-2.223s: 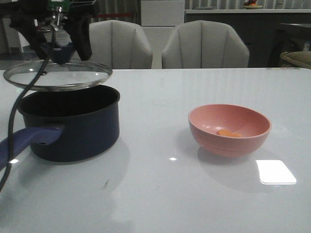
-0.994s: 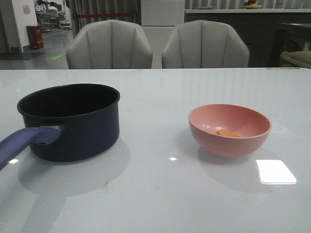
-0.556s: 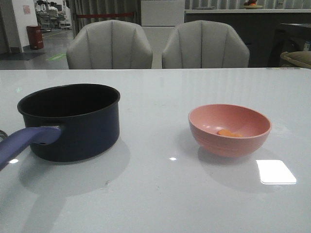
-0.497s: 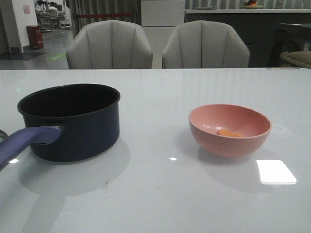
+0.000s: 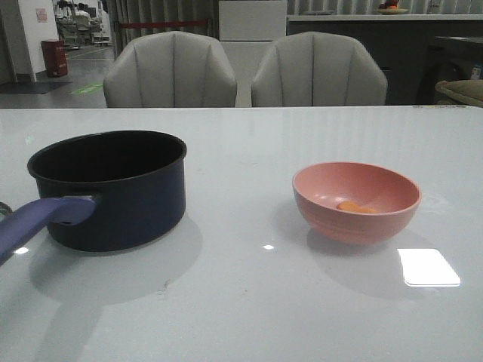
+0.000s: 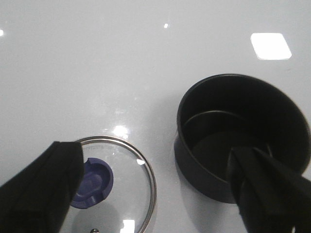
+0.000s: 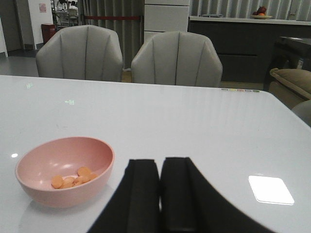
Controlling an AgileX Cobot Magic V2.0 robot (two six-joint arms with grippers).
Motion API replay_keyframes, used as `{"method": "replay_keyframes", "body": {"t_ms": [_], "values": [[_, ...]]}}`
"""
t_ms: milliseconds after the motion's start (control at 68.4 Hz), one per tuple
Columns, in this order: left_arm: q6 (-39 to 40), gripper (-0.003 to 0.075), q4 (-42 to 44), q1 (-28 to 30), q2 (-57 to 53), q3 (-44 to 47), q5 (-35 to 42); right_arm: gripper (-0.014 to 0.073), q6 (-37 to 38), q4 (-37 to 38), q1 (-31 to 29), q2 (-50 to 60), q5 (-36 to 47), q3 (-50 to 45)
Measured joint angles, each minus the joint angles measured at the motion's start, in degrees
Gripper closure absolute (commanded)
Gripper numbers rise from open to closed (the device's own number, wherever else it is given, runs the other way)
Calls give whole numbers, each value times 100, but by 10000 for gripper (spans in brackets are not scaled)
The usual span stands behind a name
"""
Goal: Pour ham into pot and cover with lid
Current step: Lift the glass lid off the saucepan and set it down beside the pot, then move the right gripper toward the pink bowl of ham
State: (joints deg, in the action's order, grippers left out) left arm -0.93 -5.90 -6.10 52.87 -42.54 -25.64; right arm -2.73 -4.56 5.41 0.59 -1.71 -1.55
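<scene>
My left gripper hangs wide open over the lid beside the pot; right gripper pinched closed on nothing, ham sitting in the pink bowl.

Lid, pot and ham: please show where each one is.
lid [image 6: 124, 194], left wrist view, on the clear glass beside the knob.
pot [image 5: 128, 207], front view, on its outer wall.
ham [image 7: 73, 179], right wrist view, on the orange pieces.

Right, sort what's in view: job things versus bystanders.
For the job:
- pot, open and empty
- lid, lying beside the pot
- ham, in the bowl
- left gripper, open
- right gripper, shut

Just there:
- two chairs
- table
</scene>
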Motion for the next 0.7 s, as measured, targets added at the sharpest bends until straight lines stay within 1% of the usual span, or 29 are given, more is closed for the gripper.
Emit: {"method": "replay_keyframes", "body": {"t_ms": [73,307,483,570,702], "values": [[0,87,-39,-37,-548,197,-72,432,0,0,0,0,0,0],[0,87,-89,-48,-2452,774,-659,432,0,0,0,0,0,0],[0,87,-117,-117,-3729,1150,-715,432,0,0,0,0,0,0],[0,87,-40,-333,-4212,1305,-691,432,0,0,0,0,0,0],[0,87,107,-749,-4577,1422,-682,432,0,0,0,0,0,0]]}}
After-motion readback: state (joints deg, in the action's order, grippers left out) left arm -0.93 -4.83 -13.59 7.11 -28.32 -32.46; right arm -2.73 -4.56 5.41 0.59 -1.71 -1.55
